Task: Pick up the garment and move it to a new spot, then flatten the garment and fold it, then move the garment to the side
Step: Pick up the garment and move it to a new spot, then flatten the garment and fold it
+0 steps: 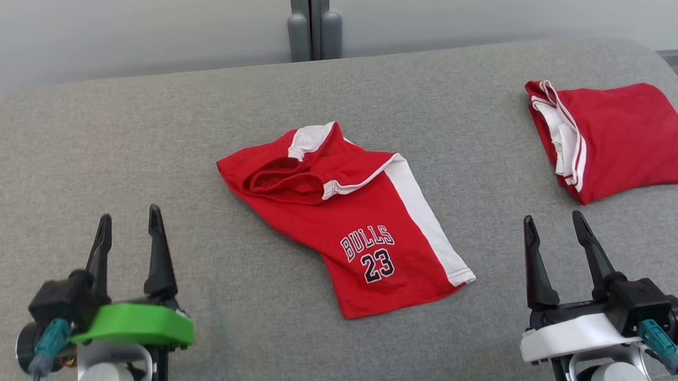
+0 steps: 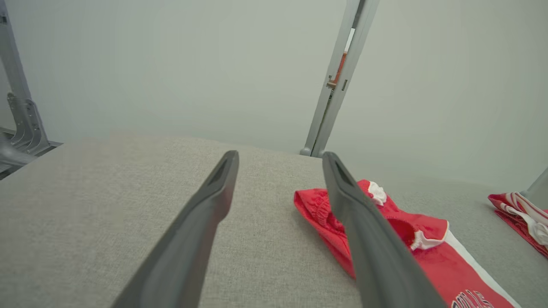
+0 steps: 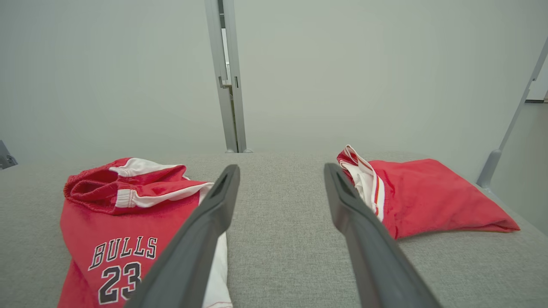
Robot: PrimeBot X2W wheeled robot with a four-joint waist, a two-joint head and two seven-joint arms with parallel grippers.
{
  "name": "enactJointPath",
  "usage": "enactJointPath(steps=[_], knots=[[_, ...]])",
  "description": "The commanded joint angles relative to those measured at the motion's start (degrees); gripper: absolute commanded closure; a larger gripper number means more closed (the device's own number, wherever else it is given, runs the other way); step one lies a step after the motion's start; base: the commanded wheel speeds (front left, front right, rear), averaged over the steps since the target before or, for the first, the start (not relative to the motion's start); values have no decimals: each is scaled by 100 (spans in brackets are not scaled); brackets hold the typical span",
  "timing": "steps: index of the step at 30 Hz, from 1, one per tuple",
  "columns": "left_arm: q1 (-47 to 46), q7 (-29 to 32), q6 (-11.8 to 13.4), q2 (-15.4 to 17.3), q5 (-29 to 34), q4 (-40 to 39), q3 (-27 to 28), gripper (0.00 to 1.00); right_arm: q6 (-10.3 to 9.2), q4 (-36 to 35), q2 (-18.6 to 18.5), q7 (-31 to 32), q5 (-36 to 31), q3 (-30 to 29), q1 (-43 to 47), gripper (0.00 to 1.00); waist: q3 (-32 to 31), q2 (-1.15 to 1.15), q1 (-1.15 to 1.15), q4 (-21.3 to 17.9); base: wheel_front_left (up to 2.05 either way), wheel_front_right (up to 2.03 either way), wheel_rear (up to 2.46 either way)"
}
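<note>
Standing by, I see the red Bulls shorts (image 1: 371, 238) lying near the middle of the grey cushioned surface (image 1: 144, 145), waistband (image 1: 281, 179) bunched open toward the far left and the leg hem toward the near edge. A white side stripe (image 1: 424, 218) runs down their right side. From the head camera both arms sit low at the near edge. The left gripper (image 1: 130, 213) is left of the shorts and the right gripper (image 1: 552, 217) is right of them. Each has its fingers spread apart, holding nothing and clear of the cloth. That view also takes in the whole outline of the shorts, with "BULLS 23" on the leg, and a folded red garment (image 1: 632, 136) near the far right corner, well apart from them. The left wrist camera looks low across the fabric, so the crumpled waistband end sits just behind its right-hand finger, the lettering is cut off at the bottom edge, and a metal bracket (image 2: 21, 124) shows beyond the left edge of the surface. The right wrist camera gives the lettering head-on, partly hidden by one finger. It also shows the white-and-red striped trim (image 3: 368, 184) at the open end of the folded garment, on the other side of its fingers. A grey post (image 1: 315, 21) stands against the pale wall beyond the far edge.
</note>
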Motion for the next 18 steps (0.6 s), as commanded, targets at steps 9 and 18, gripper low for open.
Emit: enactJointPath(steps=[9, 18], knots=[[1474, 1, -484, -524, 877, -442, 960, 0, -9, 275, -9, -14, 96, -139, 329, 0, -378, 0, 0, 262, 0, 0, 0], [1878, 1, -1031, -789, 1515, -422, 1389, 0, -9, 438, -8, -14, 170, -176, 471, 0, -499, 0, 0, 346, 0, 0, 0]])
